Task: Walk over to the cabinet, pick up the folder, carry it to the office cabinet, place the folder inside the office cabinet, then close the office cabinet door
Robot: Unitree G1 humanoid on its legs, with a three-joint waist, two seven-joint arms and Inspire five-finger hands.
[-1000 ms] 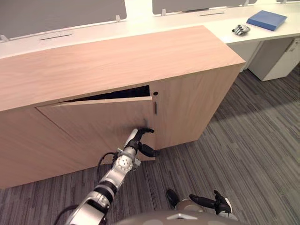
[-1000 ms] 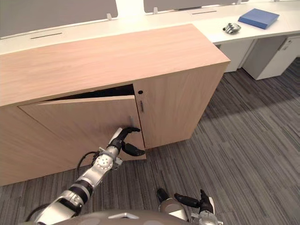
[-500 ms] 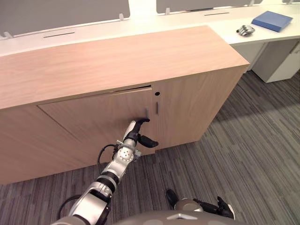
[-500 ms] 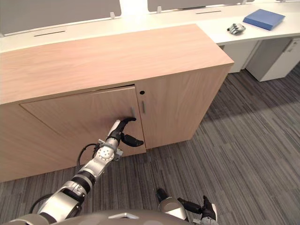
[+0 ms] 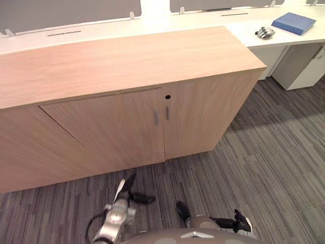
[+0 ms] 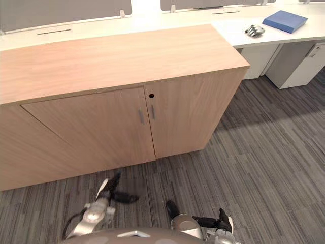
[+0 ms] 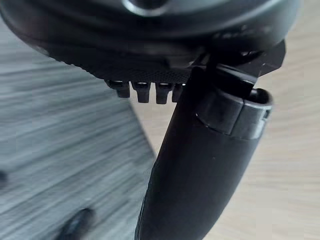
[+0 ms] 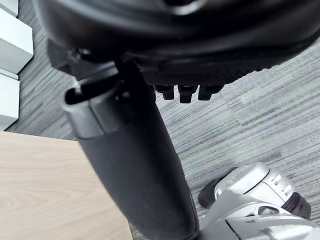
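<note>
Wood office cabinet (image 5: 127, 66) at 12 o'clock, door (image 5: 109, 129) flush shut; left hand (image 5: 123, 196) at 7 o'clock above carpet (image 5: 274, 152), fingers spread, empty; right hand (image 5: 236, 222) at 5 o'clock, fingers relaxed, empty

Left robot hand (image 5: 125, 196) splayed, right robot hand (image 5: 238, 223) relaxed

You're looking at an office cabinet (image 5: 127, 61) in pale wood-grain veneer or laminate, matt and smooth on top and doors alike. Its door handles (image 6: 141, 116) look like slim metal, but they're too blurred to confirm. The carpet (image 5: 274, 152) is grey striped cloth pile, rough and matt. The tabletop (image 5: 238, 28) behind is white and smooth with a slight sheen. Your left hand (image 7: 125, 50) is black plastic, finely textured and matt; its thumb (image 7: 200, 175) is smooth satin.
</note>
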